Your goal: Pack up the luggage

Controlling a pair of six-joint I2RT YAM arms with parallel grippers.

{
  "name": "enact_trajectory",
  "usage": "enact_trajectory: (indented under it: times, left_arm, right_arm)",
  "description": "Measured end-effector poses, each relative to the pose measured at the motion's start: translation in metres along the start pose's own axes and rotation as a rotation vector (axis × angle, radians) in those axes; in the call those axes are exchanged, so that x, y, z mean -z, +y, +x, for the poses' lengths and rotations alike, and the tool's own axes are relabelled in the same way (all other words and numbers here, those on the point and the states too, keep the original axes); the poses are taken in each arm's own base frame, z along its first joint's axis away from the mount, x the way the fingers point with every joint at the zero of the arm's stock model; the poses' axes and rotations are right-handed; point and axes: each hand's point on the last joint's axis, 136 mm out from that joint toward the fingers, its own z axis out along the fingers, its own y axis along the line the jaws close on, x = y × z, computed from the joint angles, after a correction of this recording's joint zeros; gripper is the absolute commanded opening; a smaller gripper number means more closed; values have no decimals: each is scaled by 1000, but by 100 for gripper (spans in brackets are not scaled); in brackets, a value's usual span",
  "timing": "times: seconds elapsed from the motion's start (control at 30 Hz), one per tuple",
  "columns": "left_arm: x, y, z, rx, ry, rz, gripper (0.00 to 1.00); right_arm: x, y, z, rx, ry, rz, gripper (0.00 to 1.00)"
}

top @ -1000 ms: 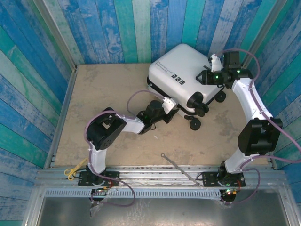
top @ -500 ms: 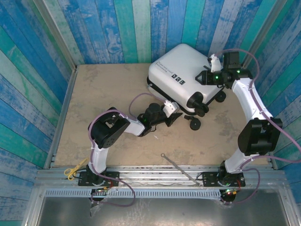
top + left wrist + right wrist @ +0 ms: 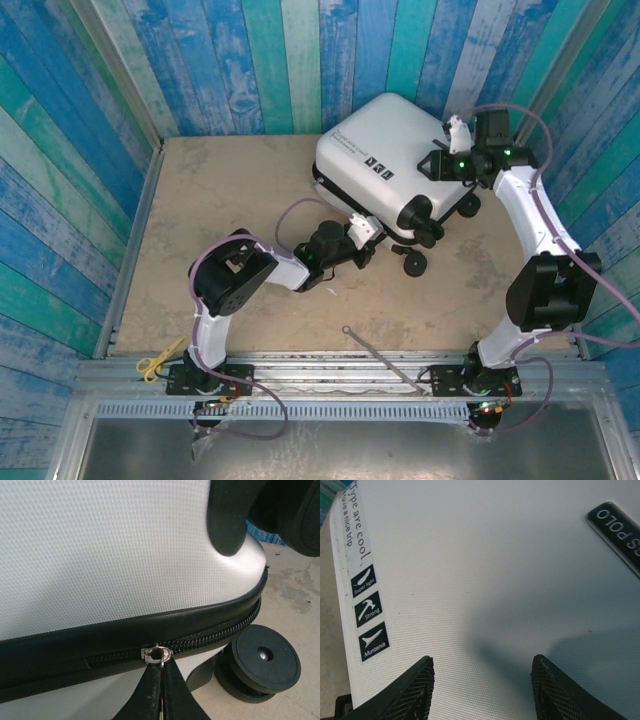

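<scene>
Black left gripper (image 3: 161,672) pinches the metal zipper pull (image 3: 157,653) on the white suitcase (image 3: 385,150) seam, near a wheel (image 3: 260,665). Right gripper (image 3: 482,680) jaws spread wide over the lid. Suitcase lies flat, just right of centre on the tan table (image 3: 230,190).

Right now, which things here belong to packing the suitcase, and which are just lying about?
In the job: luggage; its zipper pull, pinched by the left pincer; right pincer, open over it.
Lying about: yellow scissors; thin metal rod, both near the arms' bases.
</scene>
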Motion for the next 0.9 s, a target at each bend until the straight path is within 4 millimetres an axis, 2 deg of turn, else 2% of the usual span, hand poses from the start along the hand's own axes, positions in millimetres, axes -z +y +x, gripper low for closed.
enact_trajectory:
  times: [0.2,0.4,0.5,0.63,0.77,0.9]
  left_arm:
    - [-2,-3,0,-5,3,-28,0]
    - [-1,-6,2,2,7,-41,0]
    - [0,-6,3,11,2,-52,0]
    - [4,-6,3,19,-8,-65,0]
    - [10,-6,2,33,-11,-77,0]
    - [21,-4,5,41,-5,-97,0]
  right_arm:
    - [7,-11,4,-8,10,80,59]
    - [20,-33,0,-30,4,204,66]
    - [35,-45,-13,-57,-26,246,68]
    - [51,-54,-41,-66,-90,275,72]
    - [52,-66,-52,-81,-104,286,73]
    - [45,-95,-57,-130,-97,290,74]
